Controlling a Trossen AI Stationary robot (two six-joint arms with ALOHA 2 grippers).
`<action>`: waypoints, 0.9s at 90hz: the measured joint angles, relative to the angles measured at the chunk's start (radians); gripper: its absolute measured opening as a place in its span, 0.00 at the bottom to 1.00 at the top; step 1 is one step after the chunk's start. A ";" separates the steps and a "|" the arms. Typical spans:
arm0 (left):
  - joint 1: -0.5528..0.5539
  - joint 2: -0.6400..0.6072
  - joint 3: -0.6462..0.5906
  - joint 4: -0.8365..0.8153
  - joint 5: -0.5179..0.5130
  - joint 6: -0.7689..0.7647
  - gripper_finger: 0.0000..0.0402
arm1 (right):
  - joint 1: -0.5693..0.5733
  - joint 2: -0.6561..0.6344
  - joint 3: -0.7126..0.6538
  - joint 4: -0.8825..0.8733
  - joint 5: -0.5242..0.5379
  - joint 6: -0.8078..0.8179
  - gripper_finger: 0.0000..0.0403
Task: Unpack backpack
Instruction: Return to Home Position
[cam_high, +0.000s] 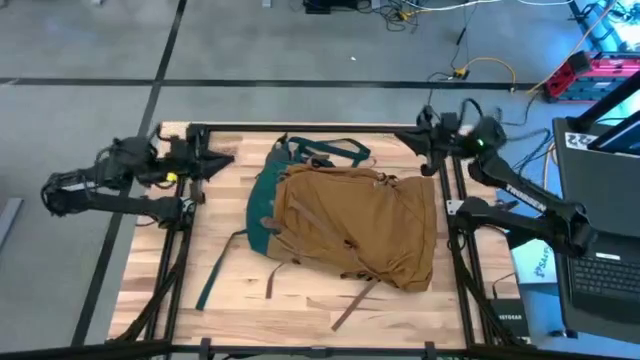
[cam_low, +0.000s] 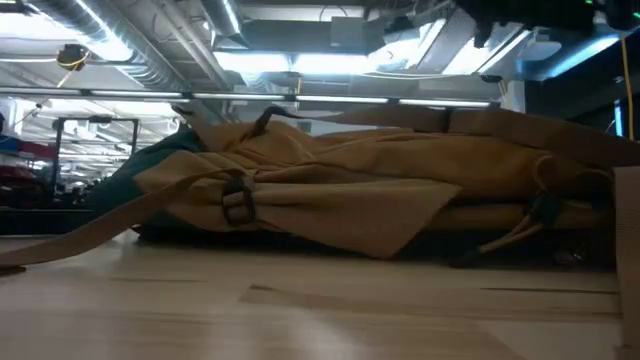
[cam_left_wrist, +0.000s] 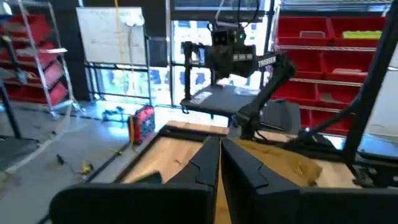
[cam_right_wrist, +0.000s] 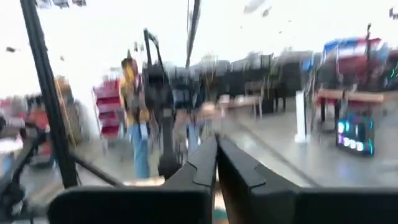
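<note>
Black fingers (cam_left_wrist: 204, 167) of my left gripper (cam_high: 222, 158) are pressed together w/ nothing btwn them. It hangs over the table (cam_high: 150, 285) at approx 10 o'clock, well apart from the load. Right gripper (cam_high: 428, 140) is the same: fingers (cam_right_wrist: 202, 167) closed on air, up near 2 o'clock by the frame rail.

Backpack (cam_high: 350, 225) lies flat mid-table. Its teal base faces 9 o'clock and the tan body spreads toward 3. Loose straps trail to 6–7 o'clock, one teal strap (cam_high: 215, 272) and two brown straps (cam_high: 355, 305). From table level the flap looks cinched thru a buckle (cam_low: 238, 200).

Handling, my guess: soft cloth w/ no stiff edge, so it'll sag and fold wherever I pinch. It looks filled out, so prob some weight inside; dragging it by thin fabric may just bunch it. Best holds are webbing: the teal loop (cam_high: 322, 150) at its 12 o'clock edge, or the buckle strap. I'd pin w/ one gripper and lift the flap w/ the other.
</note>
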 joint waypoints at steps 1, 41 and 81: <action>0.000 -0.010 -0.015 0.013 0.002 -0.001 0.00 | -0.001 -0.010 -0.013 0.013 0.008 0.007 0.00; 0.000 -0.109 -0.411 0.424 0.075 -0.084 0.00 | 0.238 0.058 -0.232 0.104 0.415 -0.006 0.00; 0.000 -0.122 -0.514 0.505 0.083 -0.088 0.00 | 0.361 0.048 -0.309 0.278 0.426 -0.008 0.00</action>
